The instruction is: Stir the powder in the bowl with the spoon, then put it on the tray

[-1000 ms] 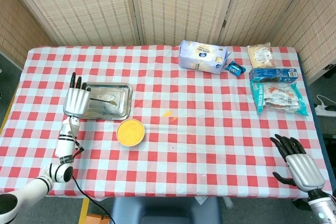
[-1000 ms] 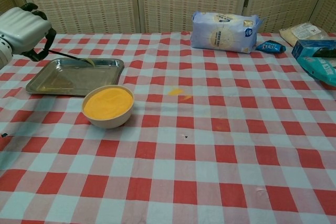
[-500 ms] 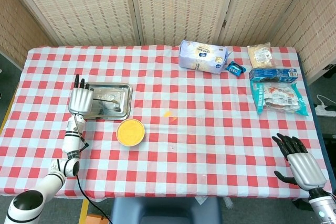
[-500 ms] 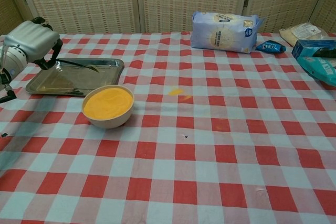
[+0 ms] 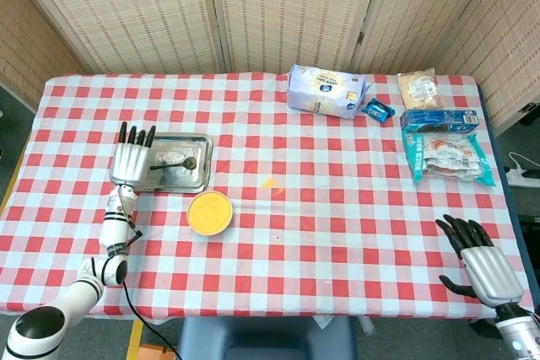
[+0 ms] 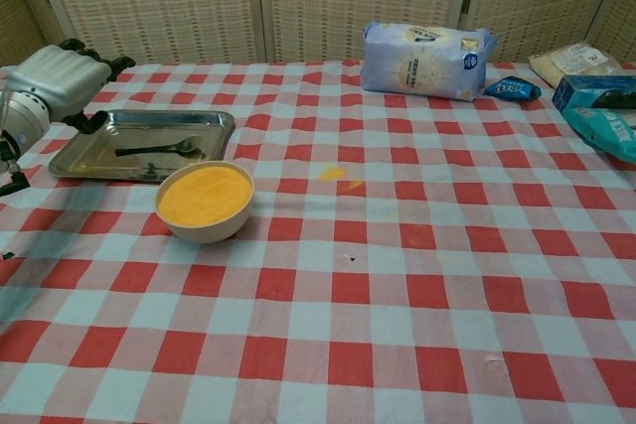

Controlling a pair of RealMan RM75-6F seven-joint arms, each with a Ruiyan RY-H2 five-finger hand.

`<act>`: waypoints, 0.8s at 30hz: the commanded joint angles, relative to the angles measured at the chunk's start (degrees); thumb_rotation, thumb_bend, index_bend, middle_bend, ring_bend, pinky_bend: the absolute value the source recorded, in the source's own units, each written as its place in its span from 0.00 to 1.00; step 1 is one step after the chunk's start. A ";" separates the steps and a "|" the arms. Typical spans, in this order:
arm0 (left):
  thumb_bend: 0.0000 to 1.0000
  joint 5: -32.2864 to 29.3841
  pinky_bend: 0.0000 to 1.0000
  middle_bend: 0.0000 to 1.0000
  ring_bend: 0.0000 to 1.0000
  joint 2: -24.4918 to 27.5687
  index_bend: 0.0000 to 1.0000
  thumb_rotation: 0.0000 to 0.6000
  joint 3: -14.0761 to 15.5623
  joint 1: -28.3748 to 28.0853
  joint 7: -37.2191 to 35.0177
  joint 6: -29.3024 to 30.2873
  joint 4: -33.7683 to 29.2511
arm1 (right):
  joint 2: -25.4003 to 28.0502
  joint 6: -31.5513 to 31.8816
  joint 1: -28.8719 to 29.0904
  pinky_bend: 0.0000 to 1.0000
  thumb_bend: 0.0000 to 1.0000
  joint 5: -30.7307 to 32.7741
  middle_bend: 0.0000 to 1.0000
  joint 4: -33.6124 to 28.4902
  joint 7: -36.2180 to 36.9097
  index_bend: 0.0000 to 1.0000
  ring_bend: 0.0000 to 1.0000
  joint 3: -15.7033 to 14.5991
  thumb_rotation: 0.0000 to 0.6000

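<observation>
Left hand (image 6: pixel 55 81) has let go, fingers now spread and empty at the tray's (image 6: pixel 214 136) left end; spoon (image 6: pixel 157 149) lies flat in the tray by the table's left edge, placement looks complete.

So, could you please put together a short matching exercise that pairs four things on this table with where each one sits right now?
Things:
1. spoon
2. bowl
3. left hand
4. white bag

Places:
A. at the tray's left end, fingers apart
B. far side of the table, right of centre
C. lying flat in the tray
D. on the cloth just in front of the tray

Pairs: 1-C, 2-D, 3-A, 4-B
</observation>
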 commanded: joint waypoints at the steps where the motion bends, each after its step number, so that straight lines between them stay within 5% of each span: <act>1: 0.43 -0.07 0.03 0.04 0.01 8.88 0.00 1.00 0.30 4.59 -6.03 1.31 -17.55 | 0.19 0.44 -0.15 0.00 0.15 -0.44 0.00 -0.07 0.33 0.00 0.00 -0.11 1.00; 5: 0.42 2.44 0.03 0.00 0.00 26.85 0.00 1.00 3.59 12.31 -15.04 1.55 -49.89 | -0.28 2.94 -0.56 0.00 0.15 -3.06 0.00 0.46 2.35 0.00 0.00 -0.17 1.00; 9: 0.41 12.76 0.02 0.00 0.00 39.24 0.00 1.00 9.64 19.10 -30.23 5.88 -66.67 | -1.59 7.76 -1.63 0.00 0.15 -6.64 0.00 2.33 5.14 0.00 0.00 -0.05 1.00; 15: 0.37 28.06 0.02 0.00 0.00 42.91 0.00 1.00 18.26 27.73 -51.96 21.08 -63.57 | -1.42 10.33 -2.56 0.00 0.15 -8.50 0.00 3.21 6.19 0.00 0.00 -0.54 1.00; 24: 0.37 27.55 0.00 0.00 0.00 30.92 0.00 1.00 13.91 35.11 -31.31 37.94 -50.42 | -0.99 11.11 -3.47 0.00 0.15 -7.84 0.00 1.45 2.67 0.00 0.00 -0.36 1.00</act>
